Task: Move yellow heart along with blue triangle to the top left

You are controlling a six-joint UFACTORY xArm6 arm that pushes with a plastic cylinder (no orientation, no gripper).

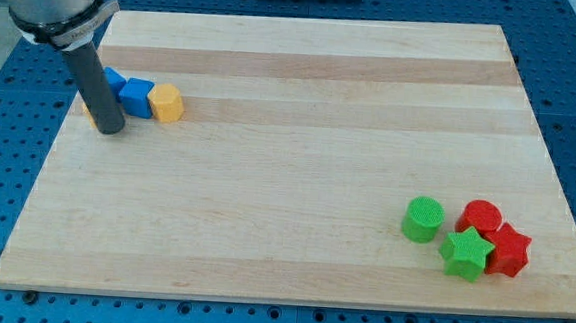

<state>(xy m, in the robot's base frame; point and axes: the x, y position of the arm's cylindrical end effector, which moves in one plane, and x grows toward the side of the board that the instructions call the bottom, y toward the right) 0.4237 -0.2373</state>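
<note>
My tip (110,130) rests on the board near the left edge. A sliver of a yellow block (88,118) shows just left of the rod; the rod hides most of it, so I cannot tell its shape. A blue block (114,79) sits behind the rod, partly hidden. A second blue block (137,97) touches it on the right. A yellow hexagon-like block (166,103) touches that one on its right. The row of blocks lies just up and right of my tip.
At the view's bottom right sits a cluster of a green cylinder (424,219), a green star (466,254), a red cylinder (482,215) and a red star (509,251). The wooden board (298,162) has its left edge close to my tip.
</note>
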